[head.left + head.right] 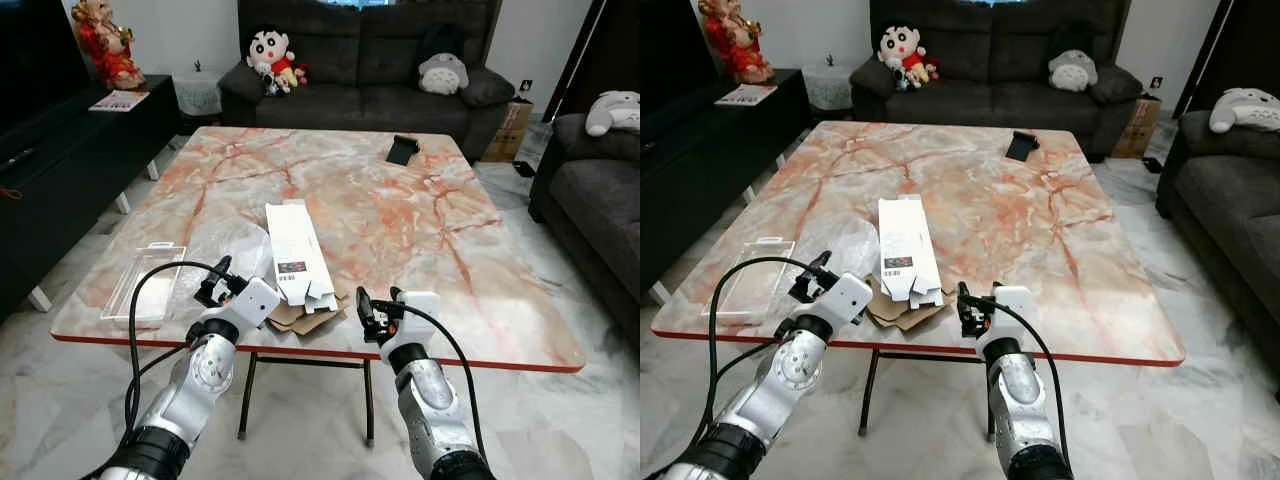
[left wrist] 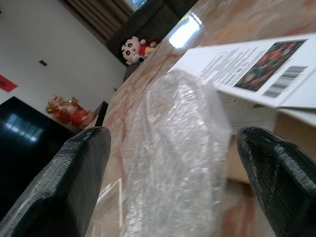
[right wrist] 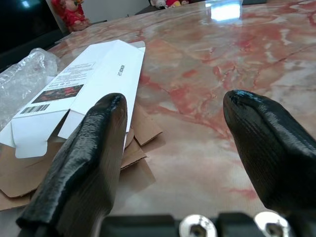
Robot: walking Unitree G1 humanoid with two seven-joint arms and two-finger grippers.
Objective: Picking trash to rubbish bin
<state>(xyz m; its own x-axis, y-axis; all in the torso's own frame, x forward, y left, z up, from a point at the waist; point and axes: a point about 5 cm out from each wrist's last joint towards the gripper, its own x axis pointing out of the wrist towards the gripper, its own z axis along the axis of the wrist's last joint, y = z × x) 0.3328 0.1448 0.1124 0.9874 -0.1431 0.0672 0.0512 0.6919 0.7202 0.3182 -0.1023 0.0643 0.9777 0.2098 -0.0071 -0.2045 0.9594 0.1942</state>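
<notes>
1. While both arms are raised at the near edge of the table (image 1: pixel 480 290), nothing is held; the trash lies on the tabletop and no bin can be made out.
2. Landmark: white carton (image 1: pixel 297 252), open-ended, near the table's front edge. Brown cardboard (image 1: pixel 300 318) lies partly under the carton's near end.
3. Crumpled clear wrap (image 2: pixel 173 148) lies just beside the carton on the robot's left; a clear plastic tray (image 1: pixel 148 282) sits further left, apart from the carton.
4. Left pincer (image 2: pixel 173 168): fingers wide, framing the wrap, not touching it. Judgement: lined up to take the wrap first.
5. Right pincer (image 3: pixel 173 148): fingers wide, empty, aimed over bare tabletop just right of the cardboard; likely staged for that piece.
6. Black object (image 1: pixel 403 150) lies well beyond the carton, toward the sofa.
</notes>
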